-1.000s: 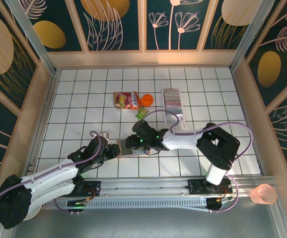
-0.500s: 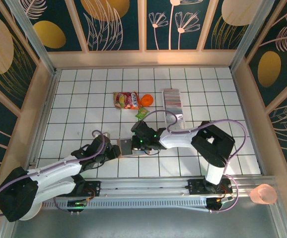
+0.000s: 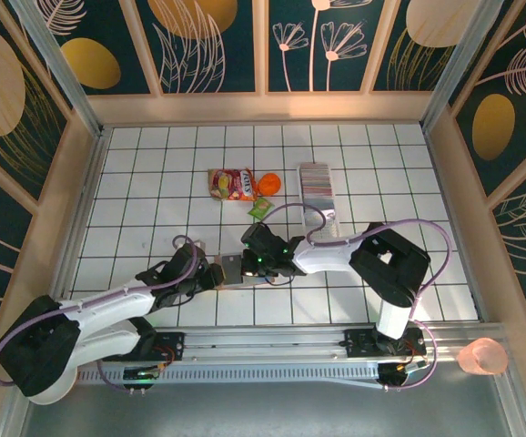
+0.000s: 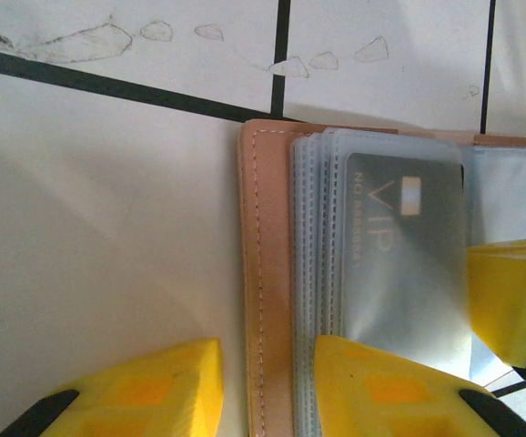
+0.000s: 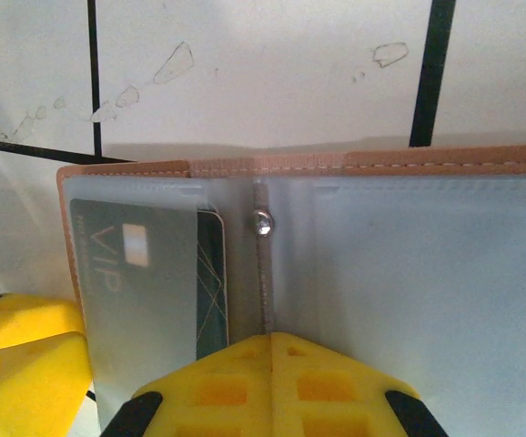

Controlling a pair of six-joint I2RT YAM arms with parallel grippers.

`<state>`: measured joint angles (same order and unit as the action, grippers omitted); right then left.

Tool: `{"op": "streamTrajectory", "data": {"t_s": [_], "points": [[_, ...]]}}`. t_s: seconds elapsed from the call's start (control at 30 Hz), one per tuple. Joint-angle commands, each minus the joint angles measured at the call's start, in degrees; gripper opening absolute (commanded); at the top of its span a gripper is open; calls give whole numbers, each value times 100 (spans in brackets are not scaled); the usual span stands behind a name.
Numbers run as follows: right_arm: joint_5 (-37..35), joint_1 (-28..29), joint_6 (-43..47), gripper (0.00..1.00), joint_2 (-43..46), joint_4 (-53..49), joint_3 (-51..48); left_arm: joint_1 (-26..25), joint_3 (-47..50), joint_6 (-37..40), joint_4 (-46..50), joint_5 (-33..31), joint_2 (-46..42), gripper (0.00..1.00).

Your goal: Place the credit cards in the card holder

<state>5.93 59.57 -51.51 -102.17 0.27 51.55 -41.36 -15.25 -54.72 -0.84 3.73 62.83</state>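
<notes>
card holder (image 3: 230,269) front-centre | credit cards (image 3: 316,187) behind-right | snack packets (image 3: 232,184) left of cards

Left claw (image 4: 263,375) straddles the card holder (image 4: 263,228) edge — grey card (image 4: 409,264) (marked VIP) inside.

Salmon-pink card holder (image 3: 230,268) lay open and flat near the worktop's (image 3: 154,182) near edge, a grey VIP card (image 4: 399,255) in its clear sleeve; other credit cards (image 3: 316,180) stood in a striped row toward the far edge.
</notes>
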Motion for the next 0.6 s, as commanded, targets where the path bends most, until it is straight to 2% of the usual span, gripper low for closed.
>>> {"op": "streamTrajectory", "data": {"t_s": [0.0, 0.57], "points": [[-25, -12, -94, 0, -106, -39, -244, -70, -62, -169, -946, 840, 296, 32], [22, -22, -162, 0, -124, 89, -330, -71, 170, -491, -1475, 967, -403, 31]]}}
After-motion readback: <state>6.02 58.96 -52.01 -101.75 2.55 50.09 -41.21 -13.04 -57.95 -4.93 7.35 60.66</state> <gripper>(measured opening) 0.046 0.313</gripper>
